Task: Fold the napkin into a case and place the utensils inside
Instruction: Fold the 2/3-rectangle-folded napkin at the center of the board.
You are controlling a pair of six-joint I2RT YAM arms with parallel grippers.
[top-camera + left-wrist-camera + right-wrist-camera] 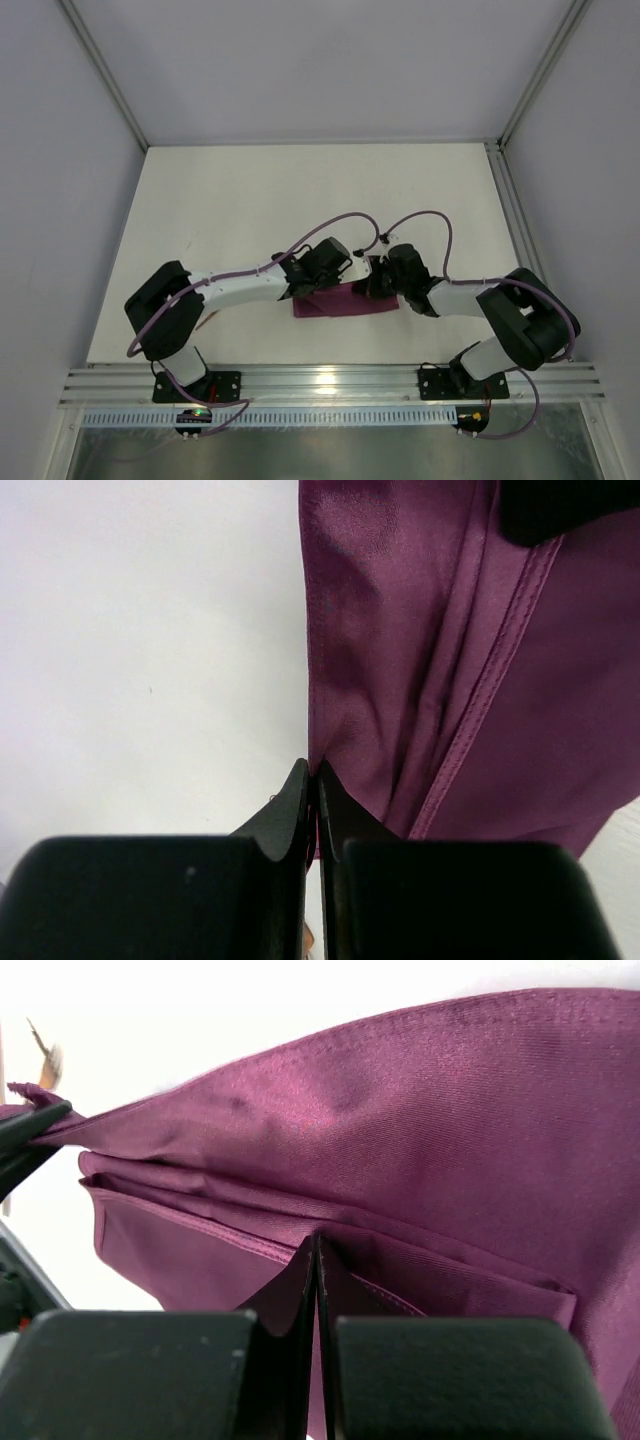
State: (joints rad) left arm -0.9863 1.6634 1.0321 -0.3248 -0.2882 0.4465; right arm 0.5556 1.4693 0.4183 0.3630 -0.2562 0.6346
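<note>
1. napkin (340,303) — folded into a narrow purple oblong on the white table (250,200). It lies near the front edge, about midway between the two arm bases. Both wrists sit over its far long edge and partly cover it in the top view.
2. left gripper (313,772) — jaws fully closed, no gap. The tips nip the napkin's edge, and a sliver of purple shows between the fingers. From the pinch the cloth runs away in long creases, with a stitched hem on the diagonal.
3. right gripper (317,1245) — jaws also closed tight. The tips are pressed together on a hemmed fold in the napkin's lower layers.
4. The right wrist view shows several stacked layers. The top layer is raised and taut, and its left corner is pinched in the left gripper's tips at the frame edge.
5. In the top view the grippers are near each other over the napkin, but apart.
6. copper-coloured speck (46,1060) sits upper left in the right wrist view, beyond the pinched corner. It is too blurred to identify.
</note>
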